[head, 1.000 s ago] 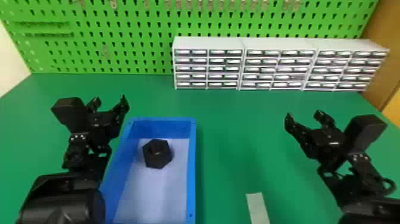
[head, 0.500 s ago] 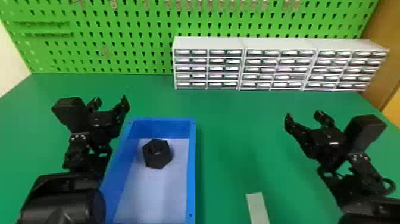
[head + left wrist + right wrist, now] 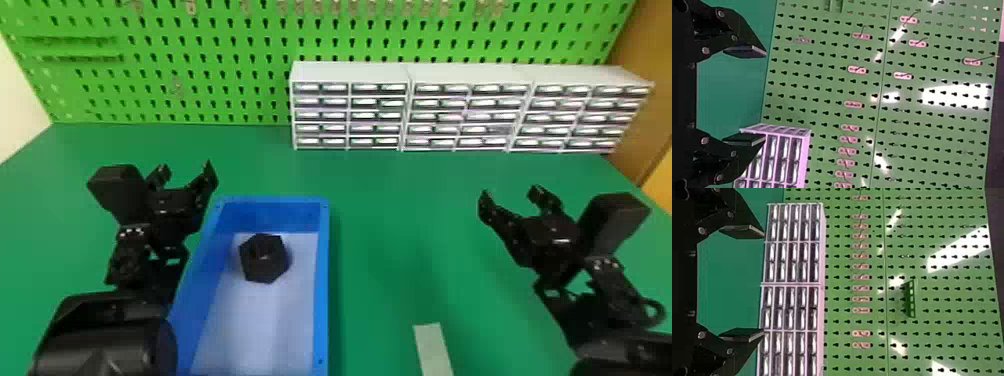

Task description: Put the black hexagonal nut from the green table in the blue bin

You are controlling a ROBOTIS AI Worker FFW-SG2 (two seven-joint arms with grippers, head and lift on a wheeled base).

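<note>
The black hexagonal nut (image 3: 264, 258) lies inside the blue bin (image 3: 324, 280), toward its far end on the pale floor. Beside the bin's left wall, above the green table (image 3: 390, 225), is my left gripper (image 3: 186, 172), open and holding nothing. In the left wrist view, the left gripper (image 3: 766, 96) has its two fingers wide apart. My right gripper (image 3: 511, 197) is open over the right part of the table, well away from the bin. The right wrist view has the right gripper (image 3: 764, 283) with a wide gap between its fingers.
White drawer cabinets (image 3: 350, 72) stand in a row along the back of the table, before a green pegboard (image 3: 210, 85) with small hooks. A pale strip (image 3: 434, 350) lies near the front, between the bin and the right arm.
</note>
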